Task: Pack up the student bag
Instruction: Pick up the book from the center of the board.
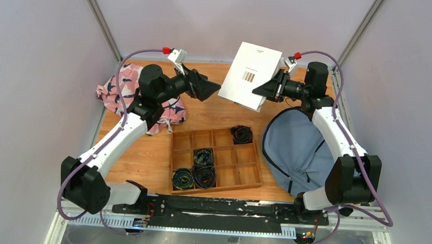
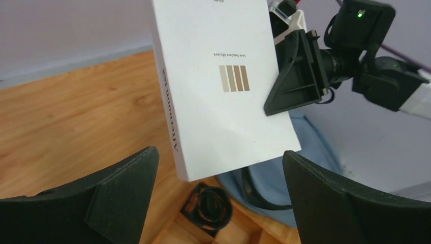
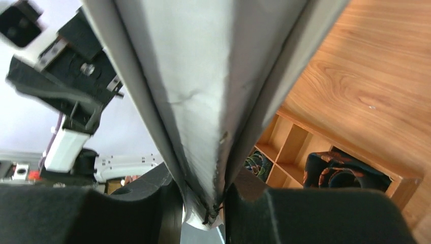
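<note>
Right hand point(image 1: 257, 91) clamped on white book point(image 1: 248, 74), left hand point(image 1: 214, 90) spread apart; best lowered edge-first into student bag point(image 1: 296, 150), book's 5 o'clock.

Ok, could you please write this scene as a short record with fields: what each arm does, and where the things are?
right jaws: shut on the edge of the white book, held up above the table
left jaws: open, empty, facing the book
student bag: lying on the right, the book not yet in it
wooden tray: centre, dark coils in four compartments
pink cloth: far left
</note>
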You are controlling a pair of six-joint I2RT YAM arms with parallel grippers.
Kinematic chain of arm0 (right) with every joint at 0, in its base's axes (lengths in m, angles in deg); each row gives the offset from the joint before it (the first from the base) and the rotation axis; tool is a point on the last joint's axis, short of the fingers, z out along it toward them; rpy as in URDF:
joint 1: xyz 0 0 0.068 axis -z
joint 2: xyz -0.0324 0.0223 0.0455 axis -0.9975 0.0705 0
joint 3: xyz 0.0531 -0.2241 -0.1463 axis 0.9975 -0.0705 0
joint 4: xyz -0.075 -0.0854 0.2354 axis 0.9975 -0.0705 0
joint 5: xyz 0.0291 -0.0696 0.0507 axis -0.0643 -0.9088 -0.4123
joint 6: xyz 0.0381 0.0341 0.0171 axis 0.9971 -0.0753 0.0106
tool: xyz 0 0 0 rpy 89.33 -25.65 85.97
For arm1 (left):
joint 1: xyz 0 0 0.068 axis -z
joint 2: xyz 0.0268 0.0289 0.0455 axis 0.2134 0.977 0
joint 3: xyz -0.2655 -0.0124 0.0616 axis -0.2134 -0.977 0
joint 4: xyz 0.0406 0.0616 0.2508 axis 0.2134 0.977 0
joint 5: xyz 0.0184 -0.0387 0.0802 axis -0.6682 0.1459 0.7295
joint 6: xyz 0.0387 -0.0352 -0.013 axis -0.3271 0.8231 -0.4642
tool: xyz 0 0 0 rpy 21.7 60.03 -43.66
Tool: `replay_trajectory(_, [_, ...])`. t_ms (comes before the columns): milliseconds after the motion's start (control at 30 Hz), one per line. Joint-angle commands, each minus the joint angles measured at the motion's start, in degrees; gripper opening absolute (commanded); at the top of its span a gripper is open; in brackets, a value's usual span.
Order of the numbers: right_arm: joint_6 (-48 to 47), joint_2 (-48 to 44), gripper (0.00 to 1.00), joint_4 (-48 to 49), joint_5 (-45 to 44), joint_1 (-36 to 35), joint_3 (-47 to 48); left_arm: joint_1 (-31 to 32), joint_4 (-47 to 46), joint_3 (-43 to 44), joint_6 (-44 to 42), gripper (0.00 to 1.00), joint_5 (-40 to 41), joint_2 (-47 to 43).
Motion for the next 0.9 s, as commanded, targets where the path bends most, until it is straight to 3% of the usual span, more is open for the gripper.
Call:
replay_trajectory(0, [-2.81, -3.18, 0.26, 11.13, 7.45, -0.86, -2.17, -4.71, -1.95, 4.24, 16.62, 1.0, -15.66, 2.97])
replay_trajectory(100, [-6.83, -3.83, 0.26, 10.54, 9.92, -2.38, -2.43, -6.25, -3.59, 8.6, 18.41, 1.0, -22.4, 5.48])
replay_trajectory(300, [-34.36, -6.42, 0.28, -17.34, 1.56, -10.79, 5.08, -9.14, -3.33, 18.97, 25.51, 0.98, -31.81, 13.53])
replay_trajectory(600, [-24.1, -6.34, 0.28, -1.09, 12.74, -11.61, -0.39, -10.32, -3.39, 12.66, 23.52, 0.98, -33.24, 11.46])
replay_trajectory(867, [-25.02, -7.45, 0.28, -1.51, 13.08, -11.56, -0.4, -13.67, -3.33, 11.49, 24.6, 0.98, -33.75, 10.98])
